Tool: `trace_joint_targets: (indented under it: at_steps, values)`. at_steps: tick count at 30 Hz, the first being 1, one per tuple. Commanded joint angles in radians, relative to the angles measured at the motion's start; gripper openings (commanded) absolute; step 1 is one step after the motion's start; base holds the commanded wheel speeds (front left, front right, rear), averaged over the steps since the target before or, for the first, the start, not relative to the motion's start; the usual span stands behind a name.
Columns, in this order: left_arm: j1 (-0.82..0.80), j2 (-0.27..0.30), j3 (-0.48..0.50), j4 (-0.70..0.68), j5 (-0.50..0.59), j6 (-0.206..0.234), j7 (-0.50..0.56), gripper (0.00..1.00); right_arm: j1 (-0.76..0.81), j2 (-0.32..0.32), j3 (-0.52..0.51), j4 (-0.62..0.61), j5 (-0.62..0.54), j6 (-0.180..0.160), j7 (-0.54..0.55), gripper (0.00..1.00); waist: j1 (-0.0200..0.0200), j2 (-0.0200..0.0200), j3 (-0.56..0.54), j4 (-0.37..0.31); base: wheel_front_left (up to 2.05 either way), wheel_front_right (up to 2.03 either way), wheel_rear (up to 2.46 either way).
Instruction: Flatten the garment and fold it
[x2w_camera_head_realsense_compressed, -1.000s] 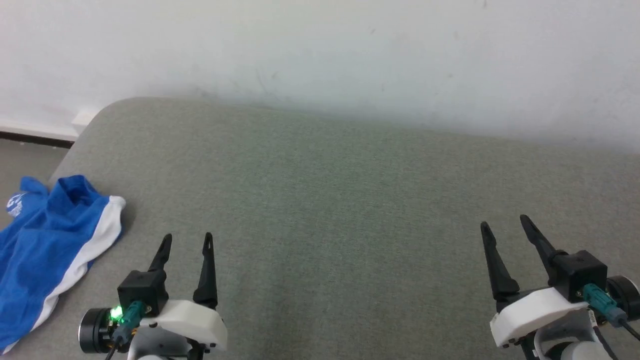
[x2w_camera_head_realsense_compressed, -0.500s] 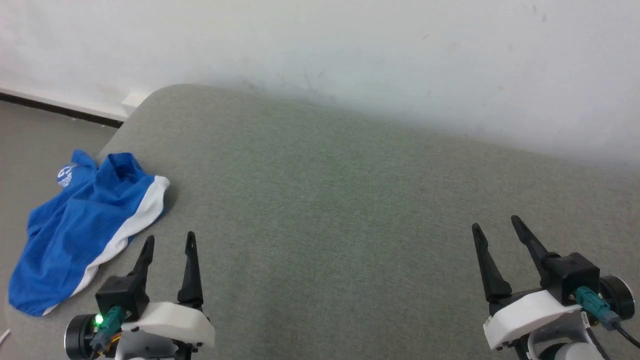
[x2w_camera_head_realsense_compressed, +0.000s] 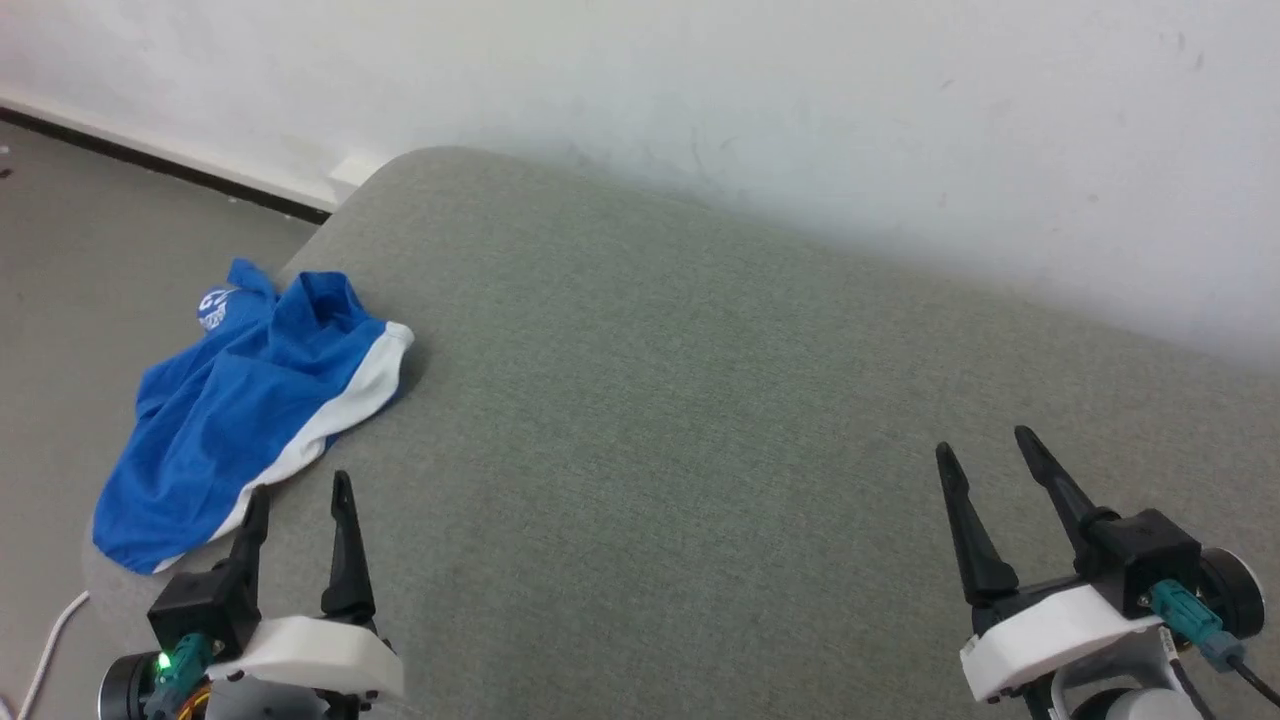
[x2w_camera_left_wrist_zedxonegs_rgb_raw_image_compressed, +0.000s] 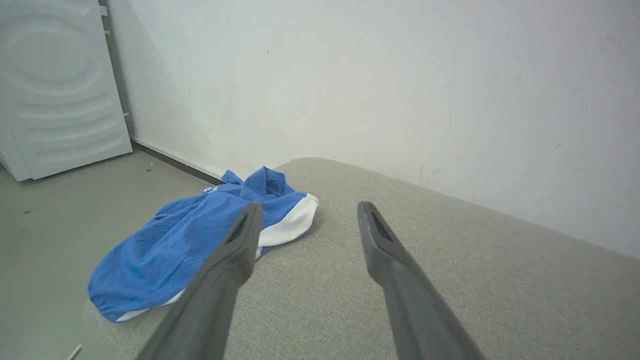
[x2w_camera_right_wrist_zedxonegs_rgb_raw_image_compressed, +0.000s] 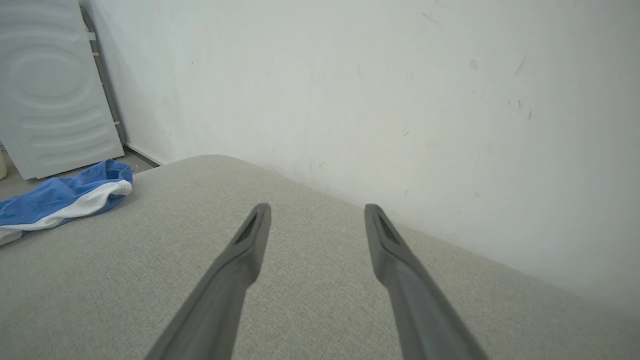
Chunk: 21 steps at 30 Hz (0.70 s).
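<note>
Blue shorts (x2w_camera_head_realsense_compressed: 250, 420) bunched at grey surface's (x2w_camera_head_realsense_compressed: 700, 400) far-left corner, part draped over edge, not flat yet. L tool (x2w_camera_head_realsense_compressed: 300, 485) just short of them, fingers apart, empty; prob. lined up for a grab. R tool (x2w_camera_head_realsense_compressed: 982, 440) well off to right, also apart, empty; likely waiting till cloth sits centre.

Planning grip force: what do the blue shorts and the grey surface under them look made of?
The shorts: thin soft fabric, probably synthetic sportswear knit, matte; it slumps in loose folds. The surface: grey woven upholstery cloth, matte; fine weave shows, and the rounded corner looks padded.
</note>
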<state>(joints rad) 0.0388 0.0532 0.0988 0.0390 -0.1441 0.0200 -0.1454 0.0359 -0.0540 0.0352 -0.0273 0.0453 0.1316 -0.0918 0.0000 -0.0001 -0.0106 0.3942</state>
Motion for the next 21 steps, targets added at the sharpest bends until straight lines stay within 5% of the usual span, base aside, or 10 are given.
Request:
trace_joint_targets:
  at_steps: [1,14,21]
  values:
    - [0.006,-0.002,0.006,-0.003,-0.011,0.009,-0.011,1.0,0.013,0.002,0.001,-0.007,0.003,-0.001,-0.006,1.0,0.0,0.0001,0.008,0.013,-0.04,-0.04,-0.04]
    - [-0.156,0.014,0.08,0.007,-0.028,0.002,-0.038,1.0,-0.012,-0.002,0.013,-0.067,-0.036,-0.001,0.034,1.0,0.0,0.0001,0.105,0.037,0.0,0.0,0.0]
    - [-0.358,0.11,0.136,0.093,-0.073,-0.002,-0.003,1.0,-0.06,-0.038,0.05,-0.1,-0.03,-0.001,0.058,1.0,0.0,0.0001,0.194,-0.026,0.0,0.0,0.0]
